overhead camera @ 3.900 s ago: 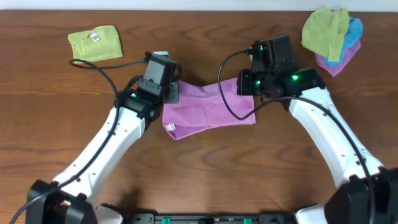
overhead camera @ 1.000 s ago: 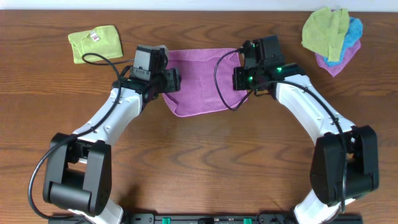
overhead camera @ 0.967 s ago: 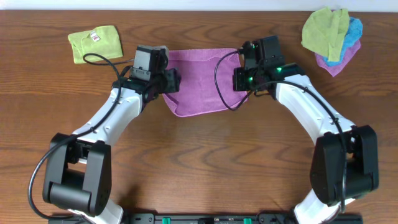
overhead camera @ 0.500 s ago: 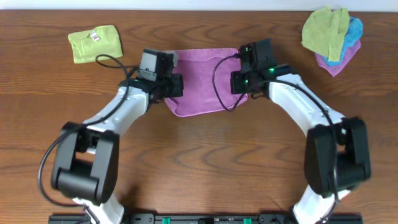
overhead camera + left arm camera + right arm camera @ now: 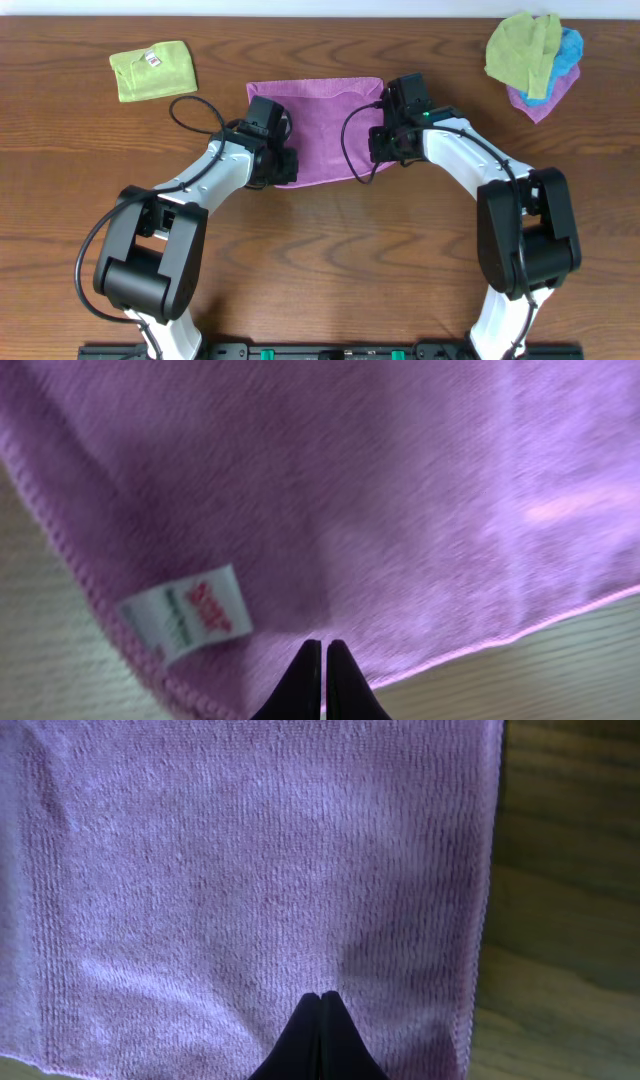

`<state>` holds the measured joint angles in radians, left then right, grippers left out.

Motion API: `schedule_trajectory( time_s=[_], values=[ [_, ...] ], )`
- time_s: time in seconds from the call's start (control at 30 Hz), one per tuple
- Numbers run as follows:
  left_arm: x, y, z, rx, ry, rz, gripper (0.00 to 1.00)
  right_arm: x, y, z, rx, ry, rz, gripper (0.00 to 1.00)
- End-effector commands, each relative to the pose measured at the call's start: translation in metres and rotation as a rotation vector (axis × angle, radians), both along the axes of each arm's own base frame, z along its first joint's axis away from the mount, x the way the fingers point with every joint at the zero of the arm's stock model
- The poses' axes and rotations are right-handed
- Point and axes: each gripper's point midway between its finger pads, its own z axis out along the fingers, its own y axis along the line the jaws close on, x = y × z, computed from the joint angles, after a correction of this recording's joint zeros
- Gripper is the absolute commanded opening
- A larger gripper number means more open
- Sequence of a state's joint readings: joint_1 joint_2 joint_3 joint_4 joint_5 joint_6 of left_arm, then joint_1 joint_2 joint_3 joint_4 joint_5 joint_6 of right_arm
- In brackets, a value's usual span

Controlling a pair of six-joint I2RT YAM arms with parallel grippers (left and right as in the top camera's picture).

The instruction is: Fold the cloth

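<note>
Brown wood-grain table (image 5: 330,270) — mauve cloth (image 5: 322,115), far-centre

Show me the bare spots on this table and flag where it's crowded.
Bare table lies near-centre between the left arm and right arm, below the purple cloth; also between that cloth and the cloth pile, and left of the left arm, below the lime-green cloth. Crowded: the middle, where both arms meet the cloth.

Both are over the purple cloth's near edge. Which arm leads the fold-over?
Left, probably. The left gripper has jaws shut and empty over the cloth beside the tag, near a corner; the right gripper is also shut and empty, further in from the side hem.
</note>
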<state>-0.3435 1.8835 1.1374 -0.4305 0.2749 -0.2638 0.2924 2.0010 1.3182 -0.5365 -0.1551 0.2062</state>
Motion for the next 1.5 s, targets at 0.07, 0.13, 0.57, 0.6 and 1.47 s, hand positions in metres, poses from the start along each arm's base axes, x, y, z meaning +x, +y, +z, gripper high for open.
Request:
schedule_trajectory(
  time_s=[0.07, 0.13, 0.57, 0.6, 1.47],
  values=[
    [-0.002, 0.013, -0.005, 0.088, -0.001, 0.002, 0.06, -0.006, -0.015, -0.007, -0.103, 0.018, -0.009, 0.02],
    [-0.001, 0.015, -0.005, 0.096, -0.005, 0.006, 0.06, -0.007, -0.021, -0.008, -0.138, 0.021, -0.019, 0.01],
    [-0.002, 0.037, -0.009, 0.216, -0.007, 0.035, 0.06, -0.019, -0.026, -0.012, -0.168, 0.066, -0.004, 0.01],
    [-0.002, 0.037, -0.009, 0.218, -0.006, 0.035, 0.06, -0.018, -0.026, -0.012, -0.168, 0.066, -0.004, 0.01],
    [-0.023, 0.052, -0.032, 0.269, 0.033, 0.062, 0.06, -0.073, -0.020, -0.053, -0.168, 0.200, 0.046, 0.02]
  ],
)
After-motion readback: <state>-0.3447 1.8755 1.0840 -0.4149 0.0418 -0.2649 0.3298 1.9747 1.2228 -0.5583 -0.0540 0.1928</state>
